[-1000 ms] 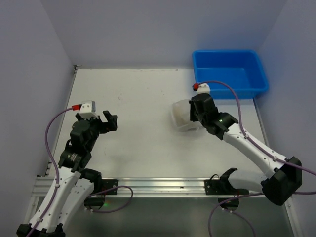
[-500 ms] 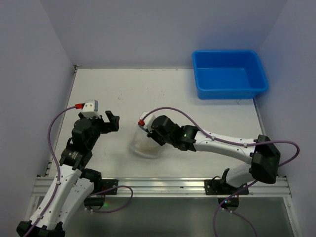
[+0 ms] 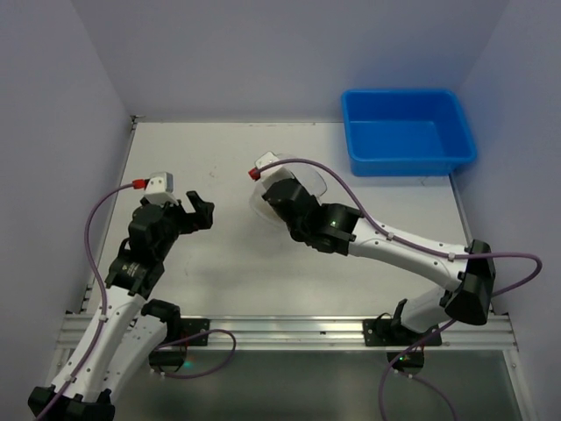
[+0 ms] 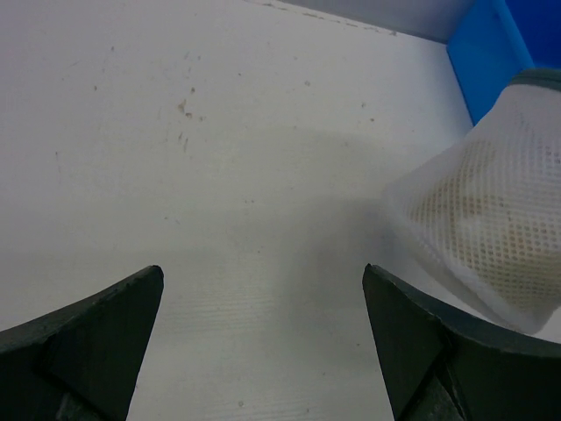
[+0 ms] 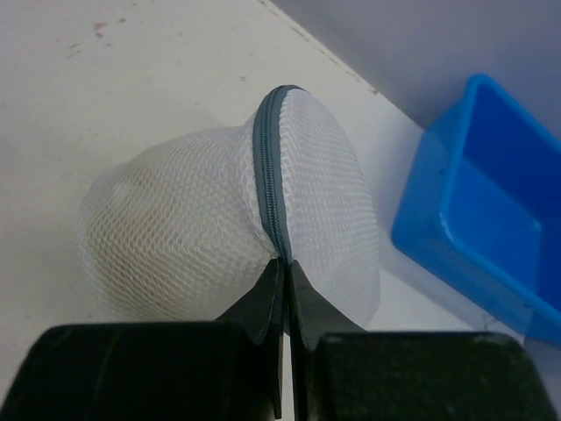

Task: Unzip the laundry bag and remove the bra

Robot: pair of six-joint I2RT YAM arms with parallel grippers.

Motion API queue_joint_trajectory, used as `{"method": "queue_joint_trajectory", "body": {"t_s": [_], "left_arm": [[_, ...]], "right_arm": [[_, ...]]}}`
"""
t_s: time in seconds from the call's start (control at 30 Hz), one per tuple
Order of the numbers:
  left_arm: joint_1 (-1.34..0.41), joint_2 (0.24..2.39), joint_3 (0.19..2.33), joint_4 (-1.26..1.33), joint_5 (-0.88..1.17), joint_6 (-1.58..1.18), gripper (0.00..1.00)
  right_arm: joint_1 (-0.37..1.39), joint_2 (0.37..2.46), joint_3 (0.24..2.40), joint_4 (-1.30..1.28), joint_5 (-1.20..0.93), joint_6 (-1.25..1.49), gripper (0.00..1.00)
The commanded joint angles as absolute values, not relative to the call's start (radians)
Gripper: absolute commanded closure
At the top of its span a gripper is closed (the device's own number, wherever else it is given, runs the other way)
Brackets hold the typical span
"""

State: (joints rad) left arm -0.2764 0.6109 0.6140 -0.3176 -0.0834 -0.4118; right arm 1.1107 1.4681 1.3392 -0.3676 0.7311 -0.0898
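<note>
Our right gripper (image 5: pixel 282 263) was clenched on the grey zipper line (image 5: pixel 267 167) of the laundry bag (image 5: pixel 219 219). The bag hung from the right gripper above mid-table, left of and nearer than the blue bin (image 3: pixel 408 132), zipped shut with only a faint yellowish tint of the bra (image 4: pixel 465 206) showing through the mesh, while our left gripper (image 4: pixel 263 276) hung released, well apart to the left. We judged the pinch sat on the seam, not clearly on a pull tab, so a tug could slip off or strain the mesh without opening anything. With no second hold, the light pouch could simply trail after the right arm.
</note>
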Motion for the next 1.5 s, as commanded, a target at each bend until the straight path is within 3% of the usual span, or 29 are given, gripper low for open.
{"method": "queue_joint_trajectory", "body": {"t_s": [0.0, 0.43, 0.5, 0.53, 0.67, 0.9, 1.07, 1.3, 1.47], "left_arm": [[-0.279, 0.614, 0.661, -0.334, -0.109, -0.465, 0.00], [-0.281, 0.534, 0.649, -0.469, -0.164, -0.595, 0.00], [-0.281, 0.517, 0.655, -0.498, -0.176, -0.607, 0.00], [-0.281, 0.512, 0.661, -0.505, -0.176, -0.621, 0.00], [-0.281, 0.495, 0.663, -0.517, -0.118, -0.663, 0.00], [-0.281, 0.587, 0.658, -0.444, 0.060, -0.794, 0.00], [-0.304, 0.705, 0.591, -0.264, 0.239, -0.939, 0.00], [-0.567, 0.875, 0.589, -0.031, 0.031, -0.991, 0.02], [-0.612, 1.000, 0.629, 0.038, 0.009, -0.936, 0.04]], "right_arm": [[1.109, 1.496, 1.391, -0.385, 0.930, -0.129, 1.00], [1.111, 1.916, 1.580, -0.384, 0.497, 0.259, 0.98], [1.111, 1.951, 1.615, -0.383, 0.442, 0.290, 0.88], [1.111, 1.954, 1.643, -0.380, 0.419, 0.296, 0.73], [1.109, 1.907, 1.689, -0.385, 0.336, 0.313, 0.52], [1.052, 1.712, 1.657, -0.408, 0.417, 0.365, 0.16], [0.896, 1.499, 1.455, -0.425, 0.385, 0.478, 0.12], [0.802, 1.220, 1.126, -0.315, 0.331, 0.526, 0.11], [0.793, 1.092, 0.948, -0.238, 0.279, 0.555, 0.11]]}}
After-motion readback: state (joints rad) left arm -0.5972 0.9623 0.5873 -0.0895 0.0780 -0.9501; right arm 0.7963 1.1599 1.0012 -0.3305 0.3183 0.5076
